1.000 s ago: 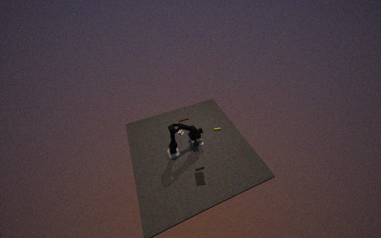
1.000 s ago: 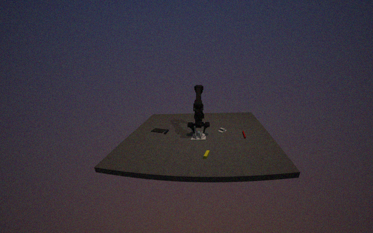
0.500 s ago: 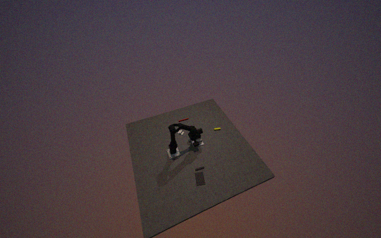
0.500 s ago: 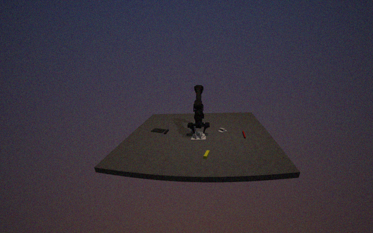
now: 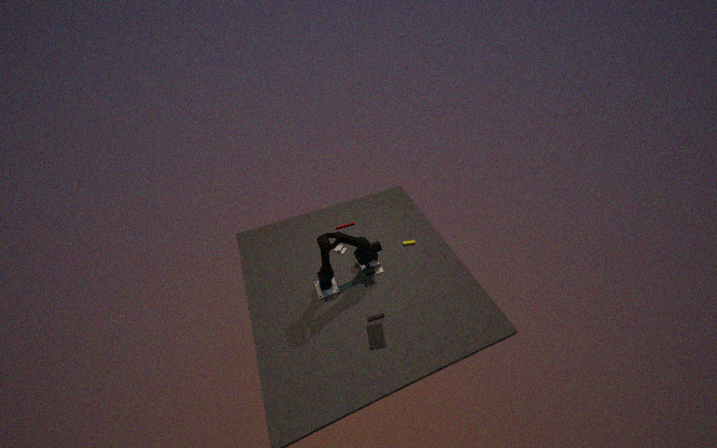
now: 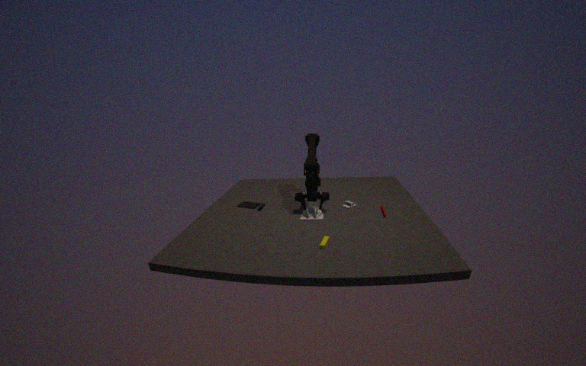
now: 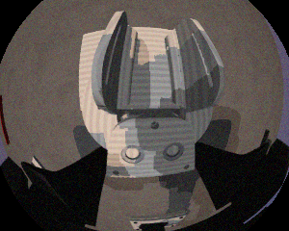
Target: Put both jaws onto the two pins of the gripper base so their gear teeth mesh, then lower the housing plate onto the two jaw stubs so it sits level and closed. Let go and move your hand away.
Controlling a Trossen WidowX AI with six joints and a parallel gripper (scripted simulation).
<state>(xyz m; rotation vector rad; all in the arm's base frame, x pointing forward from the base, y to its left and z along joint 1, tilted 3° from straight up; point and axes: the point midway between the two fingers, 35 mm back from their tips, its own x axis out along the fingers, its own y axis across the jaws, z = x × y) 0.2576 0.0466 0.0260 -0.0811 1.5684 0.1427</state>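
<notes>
1. I have my gripper (image 5: 372,260) (image 6: 312,206) (image 7: 150,148) closed on the pale housing plate (image 7: 150,166), with a black finger at either side.
2. The housing plate is over the rear part of the white gripper base (image 5: 379,270) (image 6: 311,218) (image 7: 89,87). Round stubs show in its two holes; I cannot tell whether it is fully level.
3. Beyond it, one curved grey jaw piece (image 7: 100,77) faces its matching jaw piece (image 7: 217,72), a gap between them. The gear teeth are hidden.
4. Elsewhere on the grey tabletop (image 5: 434,311) (image 6: 242,249) lie a yellow block (image 5: 408,242) (image 6: 323,242), a red bar (image 5: 345,226) (image 6: 383,211), a small white part (image 5: 340,249) (image 6: 349,204), and a dark bar (image 5: 375,317) (image 6: 261,207) beside a dark flat rectangle (image 5: 376,336) (image 6: 248,204).
</notes>
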